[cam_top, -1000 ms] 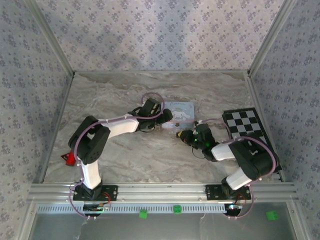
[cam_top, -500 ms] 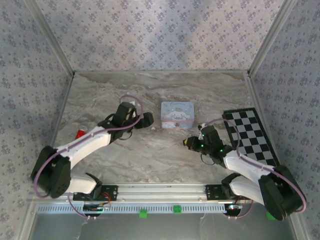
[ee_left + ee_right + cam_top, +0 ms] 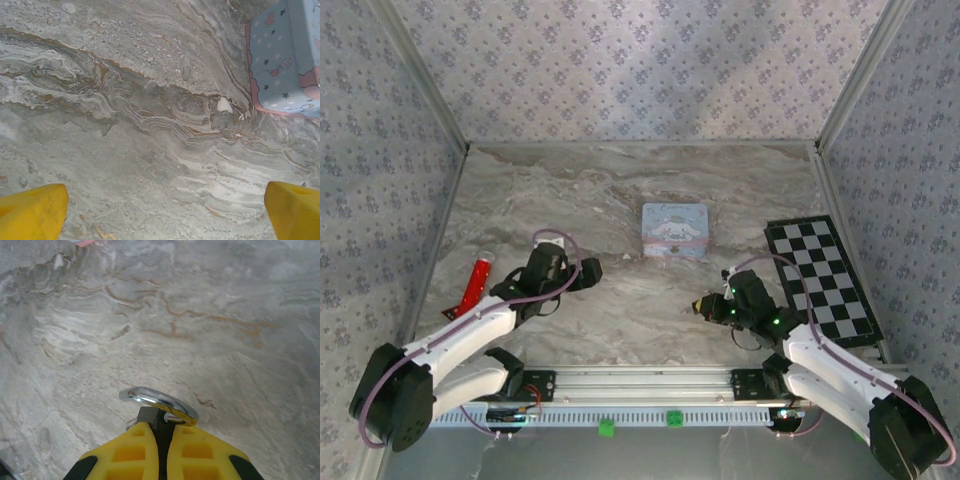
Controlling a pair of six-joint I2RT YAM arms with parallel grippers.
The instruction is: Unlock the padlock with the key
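Right wrist — key [image 3: 150, 416] between fingers of right end effector [image 3: 160, 434]

Two grippers: the left gripper [image 3: 592, 271] and the right gripper [image 3: 703, 305]. One key [image 3: 150, 419] sits inside the right gripper. One blue tin [image 3: 675, 230] lies ahead of both. There is also one checkered board [image 3: 820, 270] and one red stick [image 3: 473, 285].

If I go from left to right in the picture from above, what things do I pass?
red tool → left fingers → tin → checkered board
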